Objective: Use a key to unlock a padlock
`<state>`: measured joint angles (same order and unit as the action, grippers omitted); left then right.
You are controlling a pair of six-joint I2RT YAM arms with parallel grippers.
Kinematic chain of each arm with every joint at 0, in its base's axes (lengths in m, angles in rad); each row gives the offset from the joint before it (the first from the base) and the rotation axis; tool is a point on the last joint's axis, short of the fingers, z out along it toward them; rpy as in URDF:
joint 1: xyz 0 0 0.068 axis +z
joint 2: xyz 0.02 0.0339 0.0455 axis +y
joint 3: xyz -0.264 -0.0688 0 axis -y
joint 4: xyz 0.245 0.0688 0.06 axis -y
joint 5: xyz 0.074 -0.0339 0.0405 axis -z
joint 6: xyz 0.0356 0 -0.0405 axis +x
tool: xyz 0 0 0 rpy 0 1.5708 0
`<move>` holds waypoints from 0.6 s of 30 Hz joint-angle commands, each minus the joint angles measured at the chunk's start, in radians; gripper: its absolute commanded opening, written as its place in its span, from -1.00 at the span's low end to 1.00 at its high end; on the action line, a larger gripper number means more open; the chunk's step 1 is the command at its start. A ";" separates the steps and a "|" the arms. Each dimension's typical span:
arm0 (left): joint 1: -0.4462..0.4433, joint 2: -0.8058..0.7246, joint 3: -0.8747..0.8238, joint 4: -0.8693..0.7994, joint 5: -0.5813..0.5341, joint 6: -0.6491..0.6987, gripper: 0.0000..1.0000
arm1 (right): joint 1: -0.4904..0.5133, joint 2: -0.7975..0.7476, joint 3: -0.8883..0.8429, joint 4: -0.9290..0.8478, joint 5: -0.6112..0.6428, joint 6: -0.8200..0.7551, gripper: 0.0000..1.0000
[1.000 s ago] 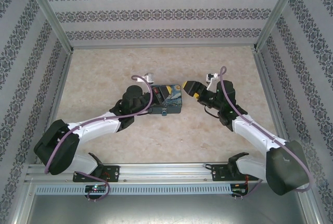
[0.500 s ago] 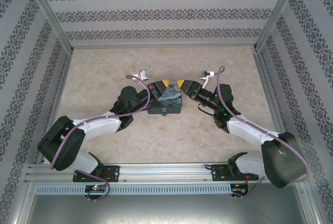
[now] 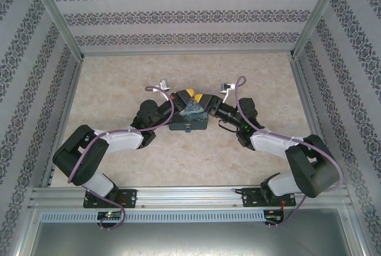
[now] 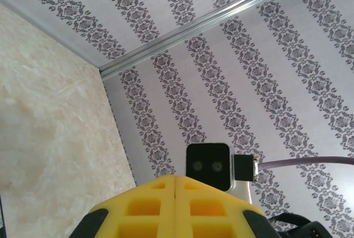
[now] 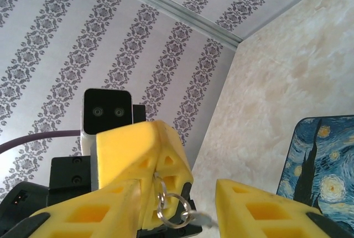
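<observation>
My left gripper (image 3: 185,96) hangs over the table's middle, shut, its yellow fingertips pressed flat together (image 4: 175,178). In the right wrist view a silver key ring (image 5: 176,211) hangs from the seam between those shut fingers (image 5: 145,149), and a small key (image 5: 203,221) dangles from the ring. My right gripper (image 3: 200,99) faces it tip to tip. Its jaws (image 5: 176,188) stand apart on either side of the ring and the left fingertips, not closed on the key. The padlock is visible in the top view.
A flat box with a starry-night picture (image 3: 193,116) lies just below both grippers, and its corner shows in the right wrist view (image 5: 326,160). Patterned walls and metal rails (image 3: 184,50) enclose the beige table (image 3: 119,77).
My right arm has swung left until its gripper meets the left one, and its jaws have narrowed. My left gripper has risen and turned toward it, staying shut.
</observation>
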<state>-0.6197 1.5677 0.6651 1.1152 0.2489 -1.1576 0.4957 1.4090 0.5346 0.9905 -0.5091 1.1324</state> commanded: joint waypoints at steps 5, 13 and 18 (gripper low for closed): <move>0.004 0.021 -0.003 0.100 -0.017 -0.032 -1.00 | 0.026 0.043 0.033 0.121 0.028 0.029 -0.23; 0.002 0.022 -0.007 0.094 -0.016 -0.031 -1.00 | 0.032 0.073 0.039 0.161 0.029 0.052 -0.26; -0.003 0.031 -0.005 0.097 -0.017 -0.032 -1.00 | 0.032 0.080 0.046 0.172 0.024 0.061 -0.26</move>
<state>-0.6201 1.5871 0.6651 1.1469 0.2337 -1.1847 0.5198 1.4807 0.5484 1.0969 -0.4934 1.1835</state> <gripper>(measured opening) 0.050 0.371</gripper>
